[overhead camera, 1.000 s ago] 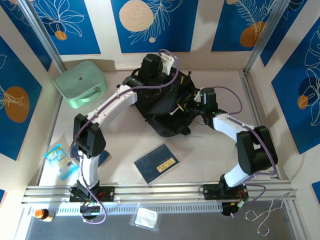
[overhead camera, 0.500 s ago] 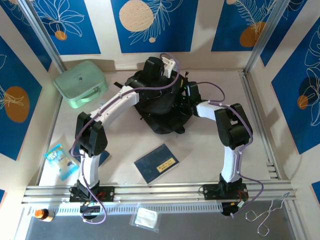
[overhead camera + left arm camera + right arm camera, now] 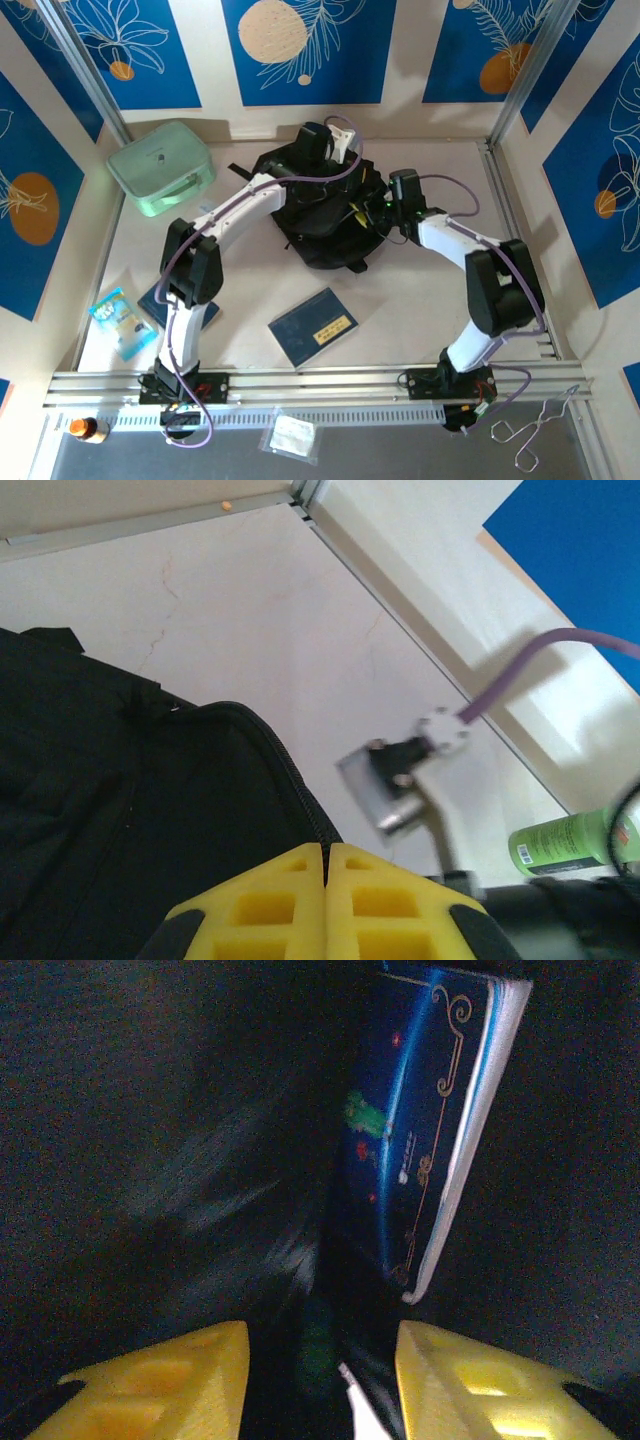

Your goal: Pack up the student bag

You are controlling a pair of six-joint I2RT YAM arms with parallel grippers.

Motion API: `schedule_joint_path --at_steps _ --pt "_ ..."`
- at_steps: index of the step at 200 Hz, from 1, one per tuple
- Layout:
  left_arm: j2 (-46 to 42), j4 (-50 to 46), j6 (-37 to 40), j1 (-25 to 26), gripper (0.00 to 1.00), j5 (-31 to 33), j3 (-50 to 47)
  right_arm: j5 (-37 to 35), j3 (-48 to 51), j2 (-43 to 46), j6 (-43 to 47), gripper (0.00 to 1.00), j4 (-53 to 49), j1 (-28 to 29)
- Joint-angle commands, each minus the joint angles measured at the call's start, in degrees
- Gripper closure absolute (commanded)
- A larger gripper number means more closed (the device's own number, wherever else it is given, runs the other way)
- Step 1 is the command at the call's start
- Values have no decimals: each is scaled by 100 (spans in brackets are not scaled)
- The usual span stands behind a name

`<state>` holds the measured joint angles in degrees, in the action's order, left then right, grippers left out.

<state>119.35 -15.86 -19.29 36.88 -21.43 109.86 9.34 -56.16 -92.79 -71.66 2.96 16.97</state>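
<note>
The counter (image 3: pixel 430 300) is a pale surface walled on three sides by blue-and-cream panels. The student bag (image 3: pixel 320 225) lies on it at the far centre, a black fabric heap with both arms reaching into or over it. I see its zip edge close up in the left wrist view, running along the top of the black fabric.

A mint-green case (image 3: pixel 160 167) with a handle sits at the far left of the counter, well apart from the bag. A dark blue book (image 3: pixel 313 326) lies flat on the near centre, between the two arm bases and clear of the bag.

A second blue book (image 3: pixel 430 1120) stands upright inside the dark bag interior, its white page edge to the right.

The left gripper (image 3: pixel 325 852) sits at the bag's zip edge. Its jaws are closed with the yellow pads meeting; I cannot tell whether fabric is pinched between them. The right gripper (image 3: pixel 320 1338) is inside the bag, just below the upright book. Its jaws stand apart and hold nothing.

A green bottle (image 3: pixel 565 840) shows at the right of the left wrist view. A light-blue packet (image 3: pixel 120 320) lies at the near left of the counter. Metal forceps (image 3: pixel 535 430) lie on the near right ledge.
</note>
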Motion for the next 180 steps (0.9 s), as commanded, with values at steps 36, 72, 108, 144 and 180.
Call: schedule_joint_path --at_steps 36,72,108,144,180 --pt "-221 -85 -84 -126 73 -124 -404 -1186 905 1553 578 61 -1458 -269" --pt "-970 -93 21 -349 42 -490 -1533 -1932 596 2390 2184 48 -2835 -512" --pt "-1882 -178 -78 -814 27 277 -2793 -1614 19 2510 3100 38 -3693 -278" --pt "-2580 23 -456 -1517 13 899 -3918 -1642 -341 1840 3228 35 -3994 968" --pt "-3017 -67 -473 -2074 2 1325 -4415 -1672 -530 1033 3058 35 -3920 2107"
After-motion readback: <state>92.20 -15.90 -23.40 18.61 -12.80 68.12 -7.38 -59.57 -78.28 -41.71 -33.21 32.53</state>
